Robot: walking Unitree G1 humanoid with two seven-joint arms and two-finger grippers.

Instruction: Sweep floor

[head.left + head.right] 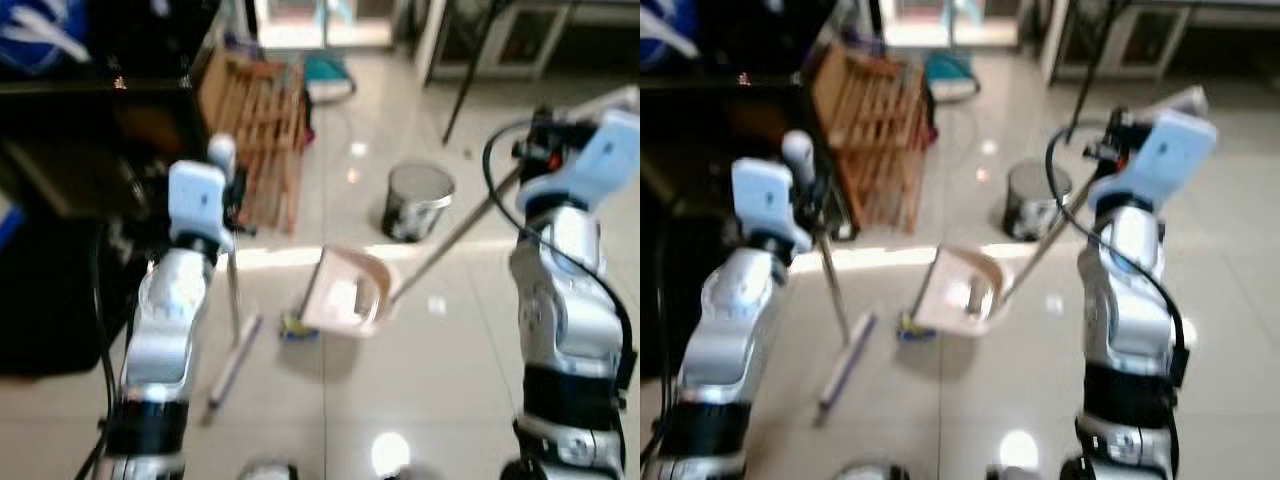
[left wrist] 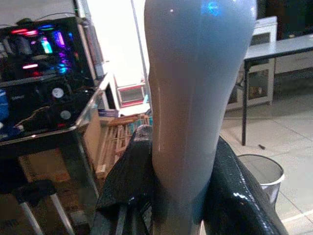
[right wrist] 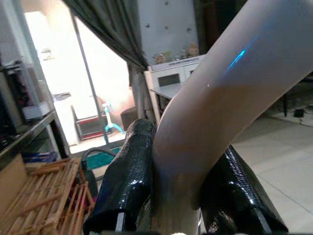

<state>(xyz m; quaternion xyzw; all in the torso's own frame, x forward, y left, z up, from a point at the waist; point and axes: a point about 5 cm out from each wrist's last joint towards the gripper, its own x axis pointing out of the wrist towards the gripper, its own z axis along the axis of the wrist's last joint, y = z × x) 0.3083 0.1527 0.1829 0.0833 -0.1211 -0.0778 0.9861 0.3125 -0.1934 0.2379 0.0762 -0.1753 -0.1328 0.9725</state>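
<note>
Glossy tile floor (image 1: 450,360) w/ a bin (image 1: 417,200) beyond the dustpan (image 1: 350,292); broom (image 1: 232,300) head just beside the pan, on its left. L wrist: left gripper (image 2: 181,196) clamped on the broom handle. R wrist: right gripper (image 3: 181,196) clamped on the pan handle. Best to keep pan lip flat on floor, short strokes toward it.

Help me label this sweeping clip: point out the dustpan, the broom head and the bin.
dustpan (image 1: 350,292), left eye view, on the pan's inner face.
broom head (image 1: 233,360), left eye view, on the pale bar lying on the floor.
bin (image 1: 417,203), left eye view, on its side wall.
</note>
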